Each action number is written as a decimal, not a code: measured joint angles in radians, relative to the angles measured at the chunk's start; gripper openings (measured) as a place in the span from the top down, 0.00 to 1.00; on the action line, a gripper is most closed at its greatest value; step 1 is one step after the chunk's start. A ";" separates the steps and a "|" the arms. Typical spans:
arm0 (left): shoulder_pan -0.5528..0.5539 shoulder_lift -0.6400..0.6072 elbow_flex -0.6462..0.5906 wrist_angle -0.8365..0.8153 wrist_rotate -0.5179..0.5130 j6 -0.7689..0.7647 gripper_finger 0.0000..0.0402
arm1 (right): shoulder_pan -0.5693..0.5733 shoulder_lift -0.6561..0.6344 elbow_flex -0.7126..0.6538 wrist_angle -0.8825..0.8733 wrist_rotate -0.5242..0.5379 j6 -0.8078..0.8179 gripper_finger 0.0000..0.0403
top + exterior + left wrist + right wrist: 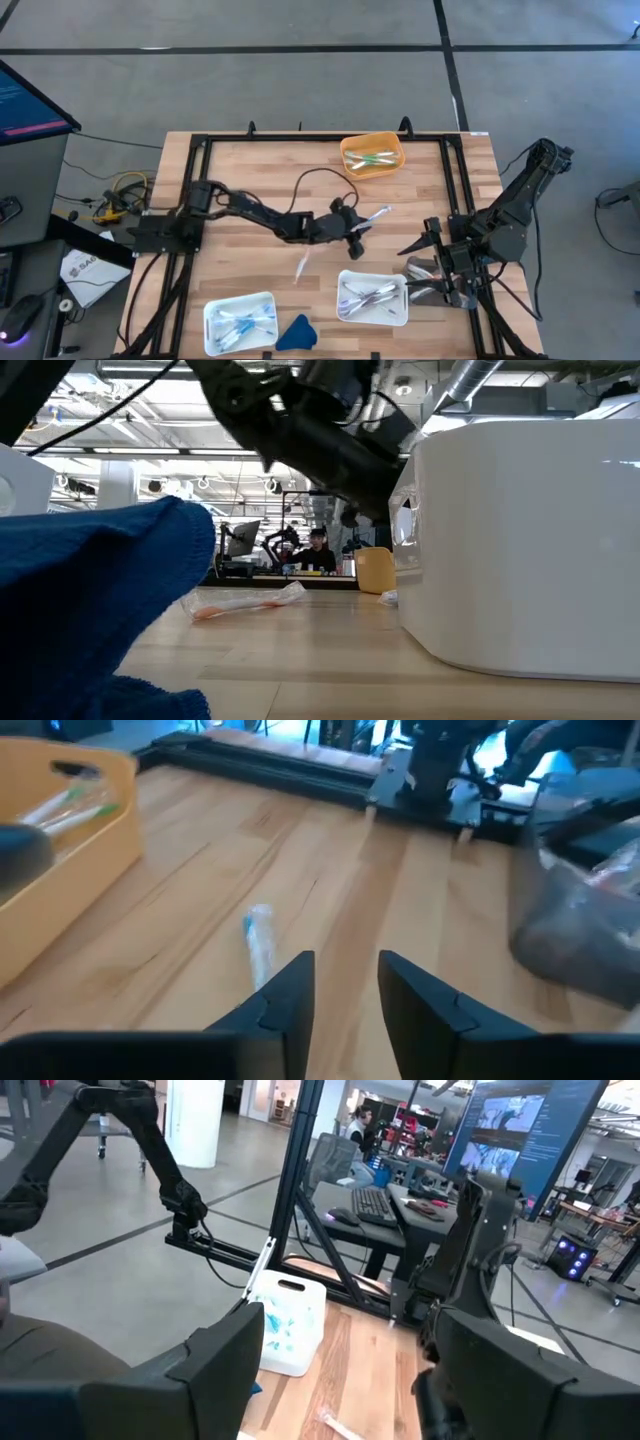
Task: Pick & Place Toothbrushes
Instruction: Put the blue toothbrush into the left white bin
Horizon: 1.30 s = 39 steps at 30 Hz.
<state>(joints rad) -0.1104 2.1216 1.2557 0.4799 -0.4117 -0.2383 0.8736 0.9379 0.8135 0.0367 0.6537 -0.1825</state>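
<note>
L gripper was seen mid-table, fingers apart w/ nothing held, a toothbrush just ahead, prob. next pick. R gripper was parked wide open at 3 o'clock by the white tray.

Grey floor with dark seams, monitor beside the table.
</note>
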 joint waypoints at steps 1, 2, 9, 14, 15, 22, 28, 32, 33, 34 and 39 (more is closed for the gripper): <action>0.000 0.021 0.030 -0.007 -0.002 0.004 0.75 | 0.000 0.000 0.000 0.000 0.000 0.000 0.29; 0.000 0.035 0.056 -0.036 -0.010 0.006 0.75 | 0.000 0.000 0.000 0.000 0.000 0.000 0.29; 0.034 0.117 0.173 -0.150 -0.044 -0.033 0.76 | 0.000 0.000 0.000 0.000 0.000 0.000 0.29; 0.072 0.169 0.182 -0.150 0.012 -0.100 0.72 | 0.000 0.000 0.000 0.000 0.000 0.000 0.29; 0.078 0.181 0.182 -0.153 0.033 -0.106 0.70 | 0.000 0.000 0.000 -0.001 0.000 0.000 0.29; 0.080 0.217 0.182 -0.168 0.071 -0.041 0.61 | 0.000 0.000 0.000 -0.003 0.000 0.000 0.29; 0.079 0.211 0.187 -0.258 0.001 -0.051 0.66 | 0.000 0.000 0.000 -0.003 0.000 0.000 0.29; 0.082 0.207 0.189 -0.337 -0.005 -0.095 0.81 | 0.000 0.000 0.000 -0.003 0.000 0.000 0.29; 0.082 0.206 0.189 -0.346 -0.007 -0.098 0.86 | 0.000 0.000 0.000 -0.003 0.000 0.000 0.29; 0.082 0.206 0.189 -0.351 0.000 -0.098 0.92 | 0.000 0.000 0.000 -0.003 0.000 0.000 0.29; 0.074 0.179 0.184 -0.378 -0.003 -0.076 0.96 | 0.000 0.000 0.000 -0.003 0.000 0.000 0.29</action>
<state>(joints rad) -0.0364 2.3008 1.4399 0.1017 -0.4150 -0.3141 0.8738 0.9379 0.8135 0.0336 0.6537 -0.1822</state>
